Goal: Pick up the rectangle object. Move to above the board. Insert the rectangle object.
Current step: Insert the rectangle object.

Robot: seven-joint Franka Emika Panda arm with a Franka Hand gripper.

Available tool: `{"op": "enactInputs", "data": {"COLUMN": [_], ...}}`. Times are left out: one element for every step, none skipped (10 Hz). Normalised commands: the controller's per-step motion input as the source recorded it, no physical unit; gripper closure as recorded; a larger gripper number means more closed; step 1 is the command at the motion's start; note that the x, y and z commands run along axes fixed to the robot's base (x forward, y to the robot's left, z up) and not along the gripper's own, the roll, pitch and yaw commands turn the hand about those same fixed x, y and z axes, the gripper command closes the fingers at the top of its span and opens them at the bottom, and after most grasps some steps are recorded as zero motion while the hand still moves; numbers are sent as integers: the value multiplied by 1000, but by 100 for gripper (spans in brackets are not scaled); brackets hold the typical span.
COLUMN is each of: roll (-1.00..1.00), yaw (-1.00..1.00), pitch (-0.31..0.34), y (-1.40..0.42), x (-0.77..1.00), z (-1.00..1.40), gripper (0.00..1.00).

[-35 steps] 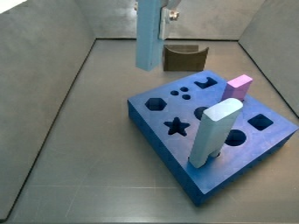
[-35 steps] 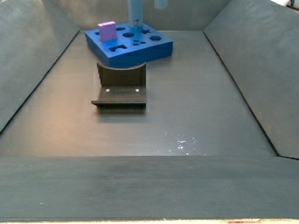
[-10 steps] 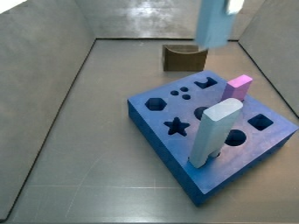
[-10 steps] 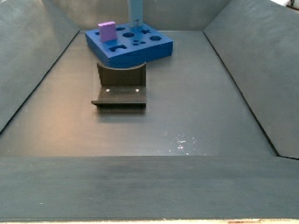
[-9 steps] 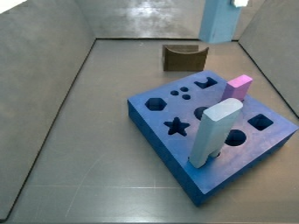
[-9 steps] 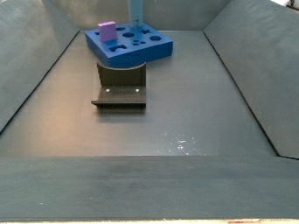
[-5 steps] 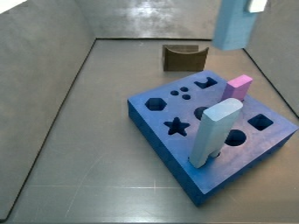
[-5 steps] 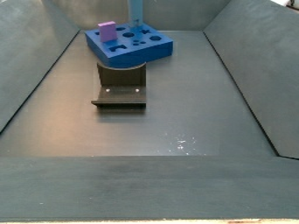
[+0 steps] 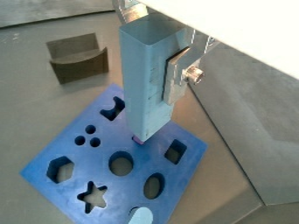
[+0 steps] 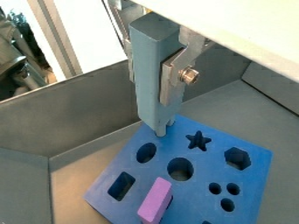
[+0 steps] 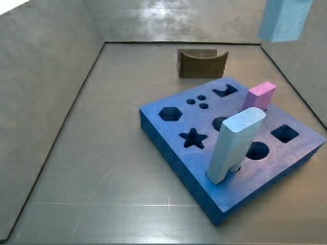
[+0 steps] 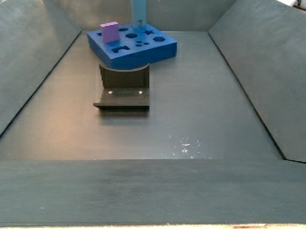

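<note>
- Wrist views give you the clearest read: the gripper [image 9: 176, 66] has its fingers [image 9: 177, 74] closed on the flat sides of the rectangle object [image 9: 149, 79], holding it upright with its lower end hanging above the board [image 9: 70, 157], clear of the surface.
- You can judge the pick-up as done, and the move to above the board looks close to done; the insertion is all that is left, and it has not begun.
- In a wrist view the bar's lower end [image 10: 156, 127] hangs near the star cutout [image 10: 198, 139] and a round hole [image 10: 146, 153]. Which opening it is lined up with you cannot tell from here.
- In a side view you see only the bar's lower part [image 11: 286, 19] at the upper right of the frame, high over the far corner of the board [image 11: 192, 163]; the fingers are out of frame there.
- That same side view shows what the wrist views largely hide: a thicker pale post [image 11: 235, 144] standing upright in the board, and a pink block [image 11: 262, 93] at the board's far edge.
- In a side view from the opposite end, the board [image 12: 125, 55] sits small at the upper left, with the fixture [image 12: 122, 89] on the floor in front of it; the bar [image 12: 140, 12] is out of frame, and the thin pale strip is the post standing in the board.
- Both wrist views show the cutouts directly beneath the bar, which neither side view resolves well.
</note>
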Motion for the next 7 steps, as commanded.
{"op": "enactInputs", "data": {"roll": [-357, -86, 0, 229, 249, 197, 189], "yaw": [186, 757, 806, 734, 729, 734, 734], "pitch": [-63, -500, -623, -823, -851, -886, -889], "y": [0, -226, -283, -363, -377, -360, -360], "x": [169, -117, -11, -114, -91, -77, -74], "z": [-17, -251, -403, -383, -331, -283, -280], "gripper": [100, 100, 100, 100, 100, 100, 100]}}
